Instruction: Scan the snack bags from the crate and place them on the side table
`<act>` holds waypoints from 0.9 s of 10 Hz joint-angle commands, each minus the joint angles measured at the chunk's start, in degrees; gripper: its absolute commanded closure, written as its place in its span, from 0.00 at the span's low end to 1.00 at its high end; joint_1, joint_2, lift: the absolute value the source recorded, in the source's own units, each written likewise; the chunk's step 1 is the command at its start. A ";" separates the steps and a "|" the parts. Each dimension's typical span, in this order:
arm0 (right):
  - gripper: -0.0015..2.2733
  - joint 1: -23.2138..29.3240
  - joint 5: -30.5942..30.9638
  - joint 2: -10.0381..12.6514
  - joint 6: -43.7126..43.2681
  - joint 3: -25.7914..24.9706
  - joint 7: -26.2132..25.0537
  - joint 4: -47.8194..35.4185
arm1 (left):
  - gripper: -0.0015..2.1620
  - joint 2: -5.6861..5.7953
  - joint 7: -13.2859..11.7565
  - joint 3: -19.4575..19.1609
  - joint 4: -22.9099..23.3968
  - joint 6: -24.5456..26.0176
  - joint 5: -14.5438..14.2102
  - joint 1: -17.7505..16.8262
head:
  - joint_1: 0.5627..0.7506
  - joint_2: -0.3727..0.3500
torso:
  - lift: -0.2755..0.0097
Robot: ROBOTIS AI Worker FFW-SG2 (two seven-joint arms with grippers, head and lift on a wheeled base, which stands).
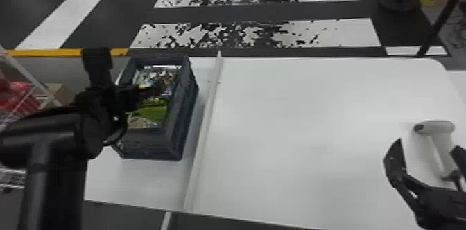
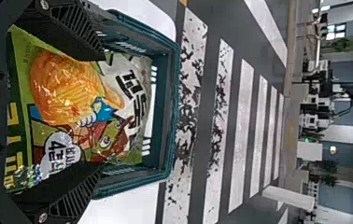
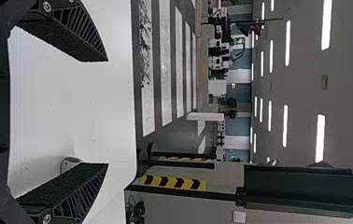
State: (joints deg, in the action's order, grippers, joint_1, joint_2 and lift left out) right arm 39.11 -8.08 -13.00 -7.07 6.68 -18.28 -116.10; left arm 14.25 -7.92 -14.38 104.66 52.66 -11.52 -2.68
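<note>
The left gripper (image 1: pixel 160 95) spreads wide above snack bags (image 2: pixel 65 88) in the left crate (image 1: pixel 180 118); the right gripper (image 1: pixel 428 143) gapes empty near the scanner (image 1: pixel 435 127).

Headcount by kind

Crate (image 1: pixel 185 108): 1. Scanner (image 1: pixel 438 127): 1. Left gripper (image 1: pixel 159 89) plus right gripper (image 1: pixel 429 148): 2 total. Black fingers (image 3: pixel 72 37): 2 each, so 4. Snack bags (image 2: pixel 65 88): at least 1; overlap in there, exact total unclear. Raised white strip (image 1: pixel 204 118): 1.
</note>
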 commanded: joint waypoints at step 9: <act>0.04 -0.08 -0.09 -0.36 0.53 0.18 0.00 -0.18 | 0.99 1.13 -4.04 -7.59 -4.37 8.83 -5.53 -1.63 | 0.70 0.80 | 0.68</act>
State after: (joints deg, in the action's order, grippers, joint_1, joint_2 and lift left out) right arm 39.01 -8.17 -13.36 -6.54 6.82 -18.28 -116.30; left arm 15.43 -11.96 -20.68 99.59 61.50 -15.47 -4.63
